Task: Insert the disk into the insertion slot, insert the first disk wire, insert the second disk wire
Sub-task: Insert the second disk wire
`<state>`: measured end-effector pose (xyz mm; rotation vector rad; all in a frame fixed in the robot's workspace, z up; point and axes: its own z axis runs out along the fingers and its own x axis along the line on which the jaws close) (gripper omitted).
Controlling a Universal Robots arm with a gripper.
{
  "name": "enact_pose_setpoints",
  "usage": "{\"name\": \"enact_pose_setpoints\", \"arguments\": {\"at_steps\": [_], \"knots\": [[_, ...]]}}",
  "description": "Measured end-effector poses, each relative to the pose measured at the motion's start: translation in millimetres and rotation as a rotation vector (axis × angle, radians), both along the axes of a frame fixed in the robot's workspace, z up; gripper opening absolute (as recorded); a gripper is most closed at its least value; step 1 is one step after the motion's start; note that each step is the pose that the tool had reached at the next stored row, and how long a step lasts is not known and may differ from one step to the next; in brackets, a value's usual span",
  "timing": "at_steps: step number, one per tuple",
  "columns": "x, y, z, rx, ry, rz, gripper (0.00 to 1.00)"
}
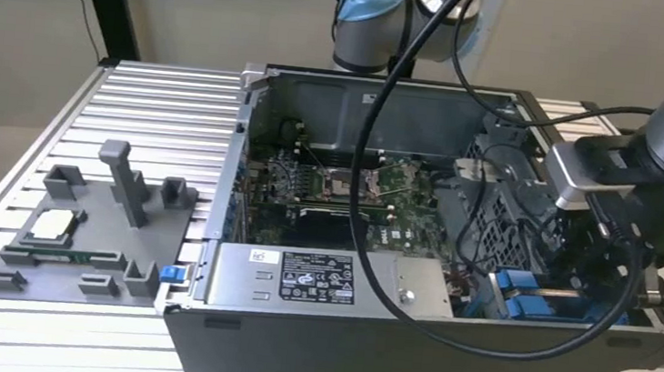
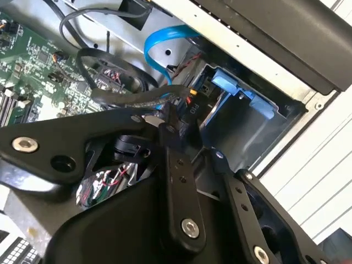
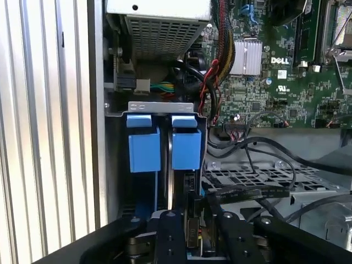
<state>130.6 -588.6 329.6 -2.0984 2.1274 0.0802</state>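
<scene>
The insertion slot (image 3: pixel 159 107) is a grey metal bay at the case's front corner, on the exterior view's right. Two bright blue tabs (image 3: pixel 144 148) stand in it, also visible as blue tabs (image 1: pixel 517 291). A thin silver edge of the disk (image 3: pixel 171 176) shows between them; its face is hidden. My gripper (image 3: pixel 192 223) hangs just over the slot, open. In the second wrist view the gripper (image 2: pixel 190 140) is open beside the blue bracket (image 2: pixel 236 88). A blue flat wire (image 2: pixel 165 38) loops behind it.
The open computer case (image 1: pixel 328 359) stands on a slatted metal table (image 1: pixel 156 114). Inside are the green motherboard (image 1: pixel 345 187), the grey power-supply box (image 1: pixel 311 280) and loose black cable bundles (image 3: pixel 247 148). A grey fixture (image 1: pixel 83 235) sits on the exterior view's left.
</scene>
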Motion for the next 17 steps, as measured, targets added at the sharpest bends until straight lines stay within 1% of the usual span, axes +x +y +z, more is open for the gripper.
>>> {"name": "enact_pose_setpoints", "arguments": {"at_steps": [2,3,14,16,17], "knots": [[0.0,0.0,4.2,0.0006,0.0,0.0,1.0],[0.0,0.0,8.1,0.0003,0.0,0.0,1.0],[0.0,0.0,57.5,0.0,0.0013,0.0,1.0],[0.0,0.0,62.6,-0.0001,0.0012,0.0,1.0],[0.0,0.0,62.9,0.0001,0.0012,0.0,1.0]]}}
